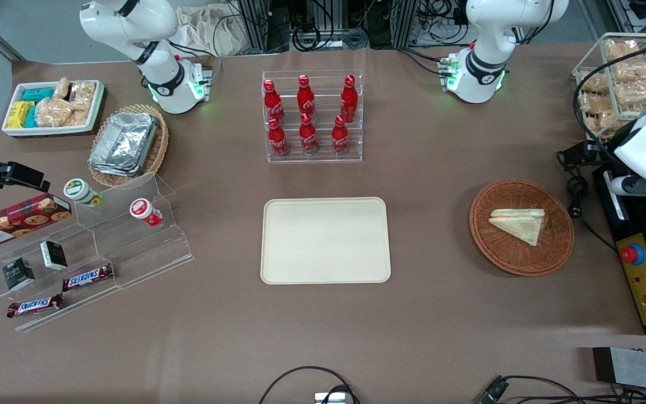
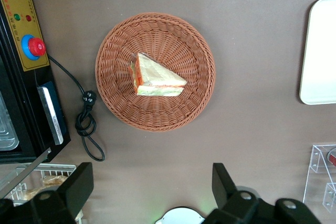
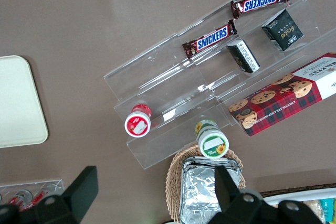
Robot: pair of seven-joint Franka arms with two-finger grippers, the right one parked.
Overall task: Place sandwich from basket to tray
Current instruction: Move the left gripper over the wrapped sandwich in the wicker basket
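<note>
The sandwich (image 1: 519, 223), a white bread wedge with orange and green filling, lies in the round reddish-brown basket (image 1: 477, 224) toward the working arm's end of the table. The cream tray (image 1: 326, 240) lies bare at the table's middle. My left gripper (image 1: 637, 185) hangs high over the black control box beside the basket. In the left wrist view the gripper (image 2: 152, 184) is open wide and empty, well above the table. That view also holds the sandwich (image 2: 157, 77), the basket (image 2: 178, 32) and a tray edge (image 2: 320, 51).
A black control box with a red button (image 1: 642, 280) and a coiled cable (image 1: 578, 196) lie beside the basket. A wire rack of snack bags (image 1: 620, 78) stands nearby. A rack of red bottles (image 1: 312, 115) stands farther from the front camera than the tray. Acrylic snack shelves (image 1: 104, 247) stand toward the parked arm's end.
</note>
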